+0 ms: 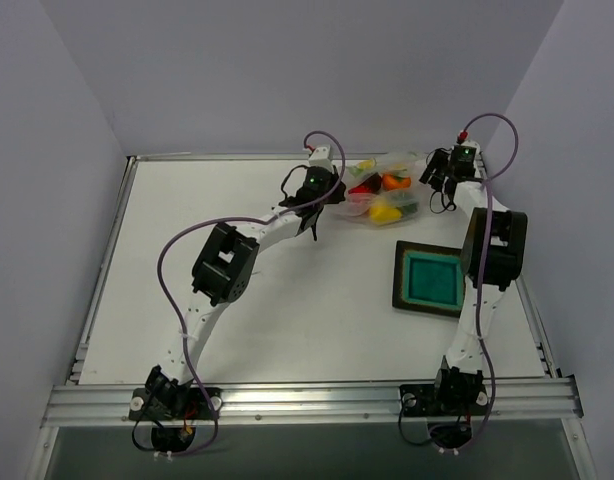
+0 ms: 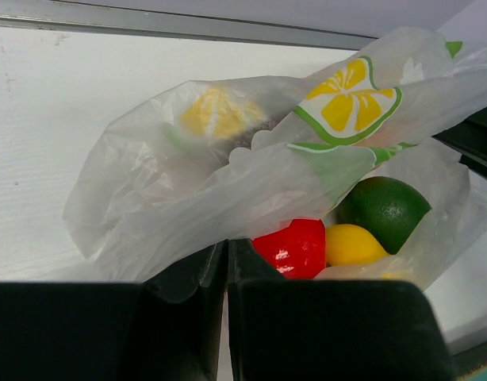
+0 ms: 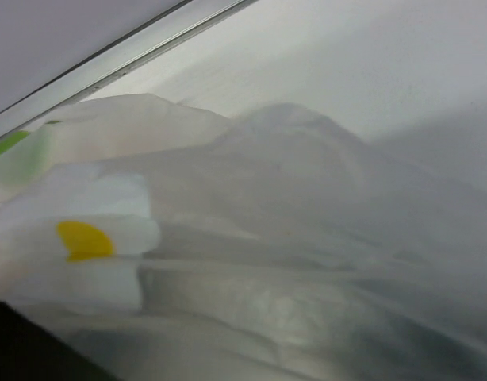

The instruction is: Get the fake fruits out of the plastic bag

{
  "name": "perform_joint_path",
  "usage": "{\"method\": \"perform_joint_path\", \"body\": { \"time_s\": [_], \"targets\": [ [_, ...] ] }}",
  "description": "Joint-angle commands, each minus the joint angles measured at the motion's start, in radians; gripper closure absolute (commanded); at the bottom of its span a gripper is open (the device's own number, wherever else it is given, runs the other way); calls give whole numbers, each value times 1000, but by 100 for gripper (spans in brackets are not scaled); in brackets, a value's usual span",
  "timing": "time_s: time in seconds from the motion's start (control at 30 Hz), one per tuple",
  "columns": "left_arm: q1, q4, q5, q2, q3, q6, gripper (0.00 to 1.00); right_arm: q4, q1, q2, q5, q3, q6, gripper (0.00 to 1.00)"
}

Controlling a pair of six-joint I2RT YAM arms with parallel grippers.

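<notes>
The plastic bag [image 1: 404,161] lies at the far middle of the table, see-through and wrinkled, with a lemon print. Inside it are fake fruits: a red one [image 1: 364,186], an orange one [image 1: 395,181], a yellow one [image 1: 385,211]. In the left wrist view the bag [image 2: 172,182] holds a red fruit [image 2: 295,248], a yellow one [image 2: 350,244] and a green one [image 2: 384,208]. My left gripper [image 2: 227,244] is shut, pinching the bag's near edge at its left side [image 1: 324,200]. My right gripper [image 1: 434,178] presses against the bag's right end; bag film [image 3: 291,198] fills its view and hides its fingers.
A dark square tray [image 1: 400,275] with a teal inside sits on the table to the right, nearer than the bag and beside the right arm. A metal rail [image 2: 188,28] runs along the table's far edge, just behind the bag.
</notes>
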Motion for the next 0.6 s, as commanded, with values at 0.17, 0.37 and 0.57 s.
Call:
{"method": "perform_joint_path", "body": {
  "time_s": [0.17,0.37,0.57],
  "targets": [
    [-12,75,16,-77,-11,-73,98,26,25,-292,-43,-208,27,24],
    [-21,103,11,-94,-40,-123,98,47,70,-380,-14,-314,31,11],
    [-29,138,-1,-114,-78,-142,98,49,88,-433,-13,-355,13,7]
  ]
}}
